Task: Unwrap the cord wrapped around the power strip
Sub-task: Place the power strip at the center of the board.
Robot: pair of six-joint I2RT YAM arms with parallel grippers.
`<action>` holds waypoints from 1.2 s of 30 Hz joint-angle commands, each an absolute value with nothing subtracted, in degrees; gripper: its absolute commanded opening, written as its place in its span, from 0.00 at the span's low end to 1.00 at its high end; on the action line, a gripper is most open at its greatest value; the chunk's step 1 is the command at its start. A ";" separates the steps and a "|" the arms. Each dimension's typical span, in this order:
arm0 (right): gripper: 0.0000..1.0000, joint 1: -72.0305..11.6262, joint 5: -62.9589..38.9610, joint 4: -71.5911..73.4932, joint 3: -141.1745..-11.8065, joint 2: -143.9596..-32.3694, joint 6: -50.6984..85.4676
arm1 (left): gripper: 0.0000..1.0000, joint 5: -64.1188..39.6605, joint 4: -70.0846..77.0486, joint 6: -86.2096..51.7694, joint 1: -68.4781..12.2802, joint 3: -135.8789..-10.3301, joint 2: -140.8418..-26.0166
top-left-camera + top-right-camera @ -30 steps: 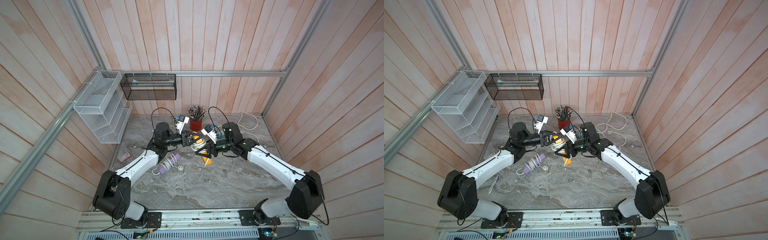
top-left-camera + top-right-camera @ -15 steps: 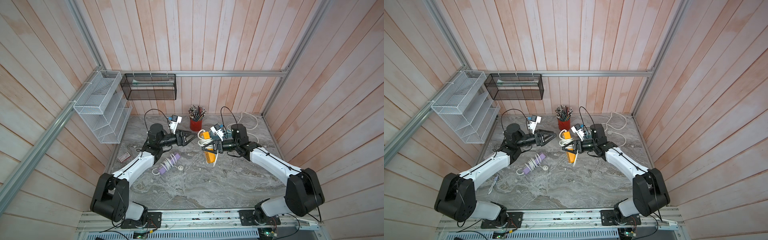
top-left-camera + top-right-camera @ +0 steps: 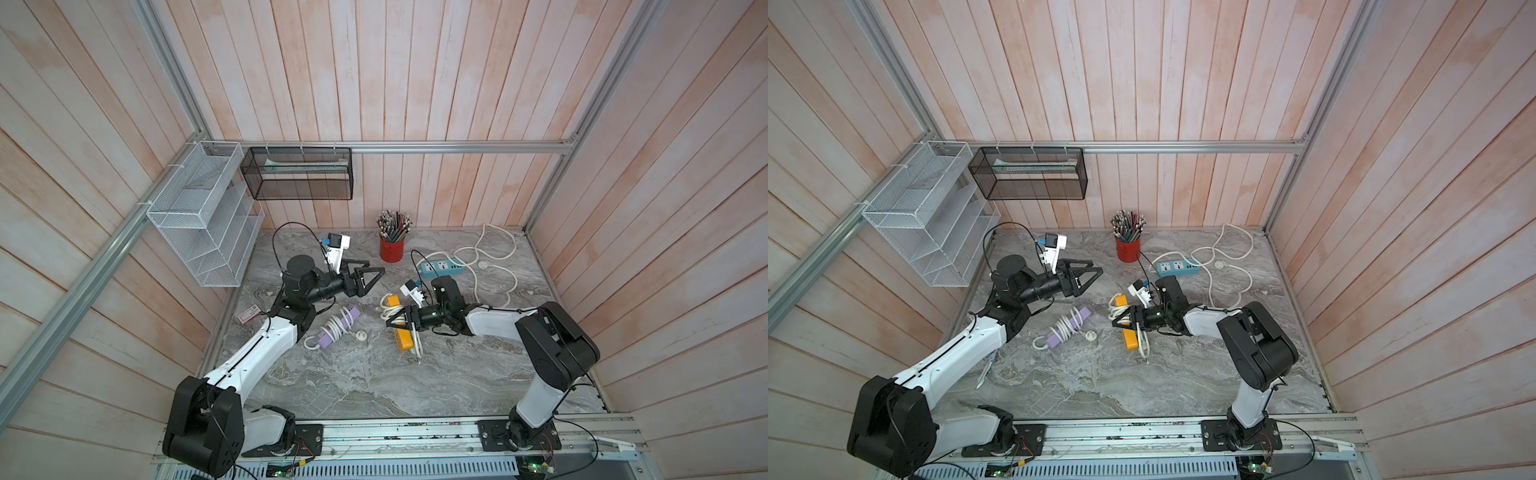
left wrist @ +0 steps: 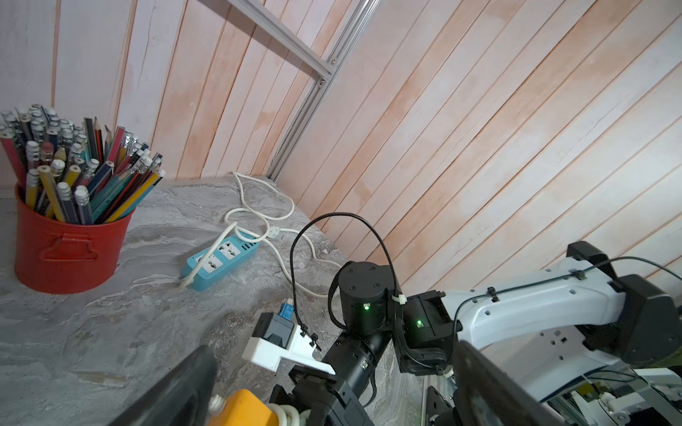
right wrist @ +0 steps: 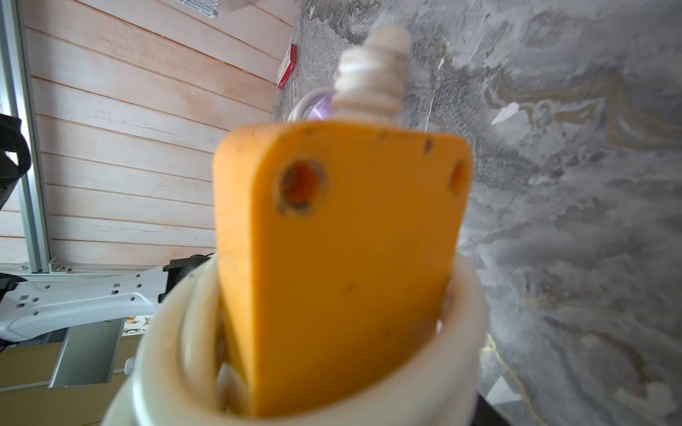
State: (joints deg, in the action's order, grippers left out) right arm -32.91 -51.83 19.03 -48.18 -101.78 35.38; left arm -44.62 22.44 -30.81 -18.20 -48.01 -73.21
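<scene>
Right wrist view shows the orange power strip with white cord looped round its middle, pinched by your right gripper at the middle of the table. Your left gripper hangs spread, empty, near the red pencil cup.

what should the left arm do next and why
Probably keep the open left gripper back while the right one sets the orange strip down and lets go: the right gripper is holding the strip, coils are wrapped round it, and the left jaws are empty.
</scene>
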 commanded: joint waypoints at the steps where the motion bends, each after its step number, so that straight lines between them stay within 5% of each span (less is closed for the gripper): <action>1: 0.63 -32.50 -46.21 20.39 -49.99 -104.94 33.59 | 1.00 -43.18 21.19 -28.49 -17.84 -47.56 -71.61; 10: 0.98 -27.76 -35.44 10.83 -52.95 -109.56 26.21 | 1.00 -42.79 22.61 -28.70 -17.49 -45.83 -71.51; 29: 0.98 -27.20 -4.46 -15.35 -60.10 -94.39 14.76 | 1.00 -42.11 21.68 -27.67 -17.23 -44.80 -70.58; 36: 0.98 -29.32 -1.22 -23.02 -62.75 -89.24 15.26 | 1.00 -42.19 21.44 -27.65 -17.14 -44.21 -71.06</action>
